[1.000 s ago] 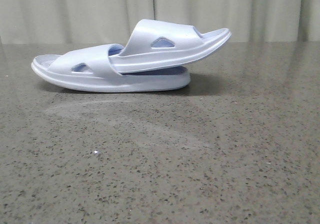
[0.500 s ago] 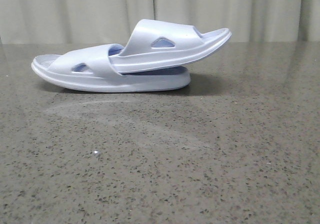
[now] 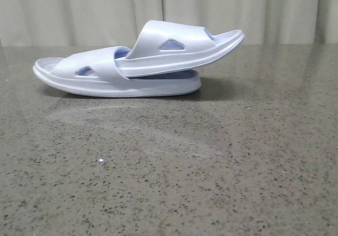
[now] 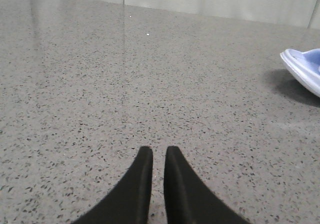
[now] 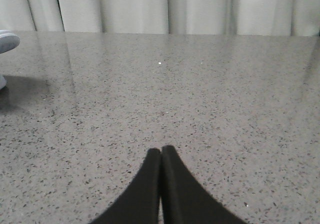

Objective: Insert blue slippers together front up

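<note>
The two blue slippers lie nested at the back of the table in the front view. The lower slipper (image 3: pixel 105 83) rests flat on its sole. The upper slipper (image 3: pixel 179 46) has one end pushed under the lower one's strap, and its other end sticks up to the right. Neither gripper shows in the front view. My left gripper (image 4: pixel 159 151) hangs over bare table with its fingers almost together and nothing between them; a slipper end (image 4: pixel 305 68) is far off to its side. My right gripper (image 5: pixel 161 150) is shut and empty; a slipper tip (image 5: pixel 7 39) shows at the view's edge.
The speckled grey stone table (image 3: pixel 211 167) stretches in front of the slippers. A pale curtain (image 3: pixel 237 9) hangs behind the table's far edge.
</note>
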Robot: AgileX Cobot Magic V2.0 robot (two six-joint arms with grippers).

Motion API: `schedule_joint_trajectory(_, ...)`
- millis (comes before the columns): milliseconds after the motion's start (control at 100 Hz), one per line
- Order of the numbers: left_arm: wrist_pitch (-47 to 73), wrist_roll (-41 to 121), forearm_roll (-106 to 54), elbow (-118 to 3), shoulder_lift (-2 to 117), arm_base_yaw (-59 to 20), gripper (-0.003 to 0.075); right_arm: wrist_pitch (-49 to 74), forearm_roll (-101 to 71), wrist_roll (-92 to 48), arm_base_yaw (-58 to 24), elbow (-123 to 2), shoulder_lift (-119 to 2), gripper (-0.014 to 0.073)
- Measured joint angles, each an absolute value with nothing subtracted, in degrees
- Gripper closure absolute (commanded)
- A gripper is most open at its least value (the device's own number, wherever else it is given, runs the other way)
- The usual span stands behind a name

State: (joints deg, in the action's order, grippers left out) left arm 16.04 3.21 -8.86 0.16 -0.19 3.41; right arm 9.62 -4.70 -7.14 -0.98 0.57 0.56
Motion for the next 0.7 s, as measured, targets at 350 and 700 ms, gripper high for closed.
schedule_joint_trajectory(350, 8.0, 3.2, -6.3, 0.2, -0.2, 3.4, 0.0705, 9.6, -4.7, -7.1, -1.0, 0.6, 0.6, 0.0683)
schedule_joint_trajectory(700, 7.9, 3.2, -6.1, 0.2, -0.2, 3.4, 0.0705, 9.6, -4.7, -7.1, -1.0, 0.6, 0.6, 0.0683)
